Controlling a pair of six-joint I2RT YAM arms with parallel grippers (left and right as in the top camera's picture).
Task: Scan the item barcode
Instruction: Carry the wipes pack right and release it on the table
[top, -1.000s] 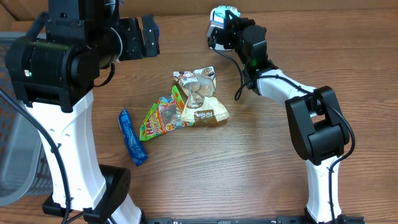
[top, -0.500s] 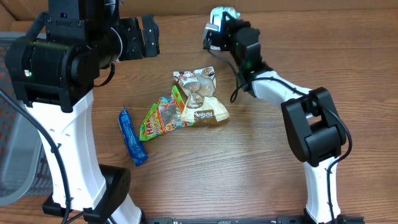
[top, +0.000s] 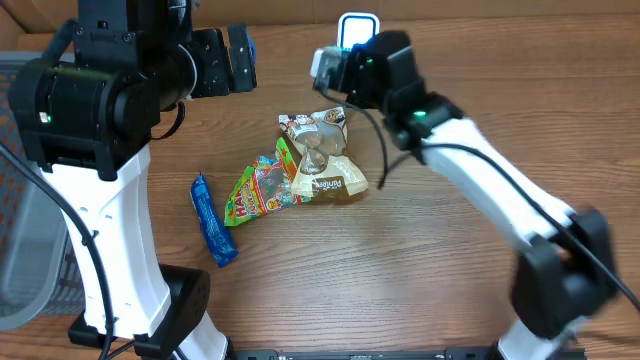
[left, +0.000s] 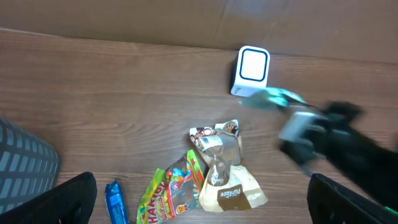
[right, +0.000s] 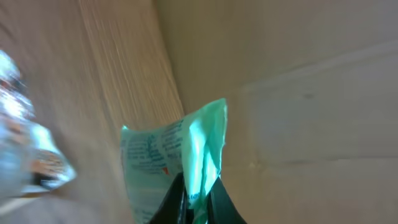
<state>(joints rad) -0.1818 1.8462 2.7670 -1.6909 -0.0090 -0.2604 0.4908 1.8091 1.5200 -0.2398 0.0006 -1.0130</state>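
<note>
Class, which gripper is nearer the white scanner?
Right. The right gripper, shut on a green packet, is just beside the scanner; the left gripper, open, sits well off to its left.

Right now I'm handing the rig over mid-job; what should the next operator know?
Left gripper: open, empty, over the table's left side.
Right gripper: shut on green packet, held close to the scanner.
On the table: cookie bag, Haribo bag, blue packet.
Done: packet picked up.
Left: set the packet down; no view confirms a read.
</note>
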